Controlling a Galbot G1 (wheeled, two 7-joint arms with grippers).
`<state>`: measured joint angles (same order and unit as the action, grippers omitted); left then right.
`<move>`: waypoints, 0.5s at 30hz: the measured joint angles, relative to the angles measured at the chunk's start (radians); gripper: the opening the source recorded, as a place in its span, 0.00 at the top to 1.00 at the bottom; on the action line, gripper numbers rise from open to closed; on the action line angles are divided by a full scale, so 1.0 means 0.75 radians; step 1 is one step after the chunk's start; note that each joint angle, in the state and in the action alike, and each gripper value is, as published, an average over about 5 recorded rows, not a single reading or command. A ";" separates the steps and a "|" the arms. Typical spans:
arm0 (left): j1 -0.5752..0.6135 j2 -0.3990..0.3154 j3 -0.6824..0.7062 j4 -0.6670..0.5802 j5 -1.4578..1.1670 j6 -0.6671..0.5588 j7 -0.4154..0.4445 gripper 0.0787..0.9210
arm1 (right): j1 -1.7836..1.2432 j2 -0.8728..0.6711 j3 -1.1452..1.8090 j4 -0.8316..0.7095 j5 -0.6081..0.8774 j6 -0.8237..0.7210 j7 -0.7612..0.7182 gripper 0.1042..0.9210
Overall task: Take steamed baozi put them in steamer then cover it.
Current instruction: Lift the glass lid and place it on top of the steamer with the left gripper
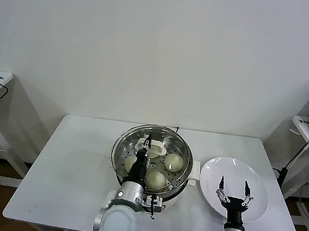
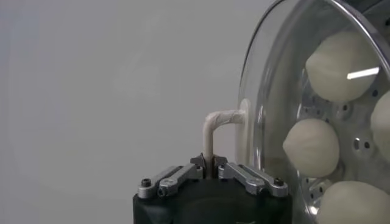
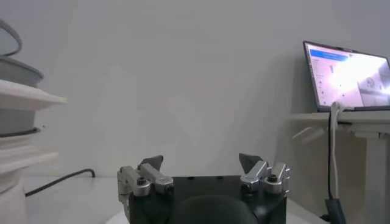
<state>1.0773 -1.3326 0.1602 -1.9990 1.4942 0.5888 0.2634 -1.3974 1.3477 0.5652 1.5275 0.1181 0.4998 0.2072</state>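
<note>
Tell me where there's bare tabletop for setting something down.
Bare: the white table left of the shiny steel steamer, and the strip behind it. Crowded: the right side, taken by the flat white plate under the open right gripper.

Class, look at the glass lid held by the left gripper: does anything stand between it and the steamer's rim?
Nothing visible does. The left gripper is shut on the cover by its handle, right over the steamer; the baozi sit low on the tray.

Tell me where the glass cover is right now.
In the head view the cover sits over the steamer at table centre, above the baozi, its handle gripped by the shut left gripper; the white plate lies to its right.
</note>
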 measured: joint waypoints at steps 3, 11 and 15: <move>-0.002 -0.007 0.005 0.009 0.007 -0.002 0.000 0.87 | -0.001 0.000 0.001 -0.003 0.000 0.001 0.000 0.12; -0.011 -0.034 0.012 0.042 0.015 -0.006 -0.010 0.87 | -0.001 0.001 0.001 -0.011 0.000 0.004 -0.001 0.12; -0.013 -0.043 0.012 0.059 0.017 -0.008 -0.018 0.87 | 0.001 0.001 0.001 -0.013 0.000 0.006 -0.002 0.12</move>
<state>1.0676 -1.3647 0.1691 -1.9547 1.5069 0.5826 0.2498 -1.3967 1.3481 0.5656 1.5174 0.1184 0.5043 0.2059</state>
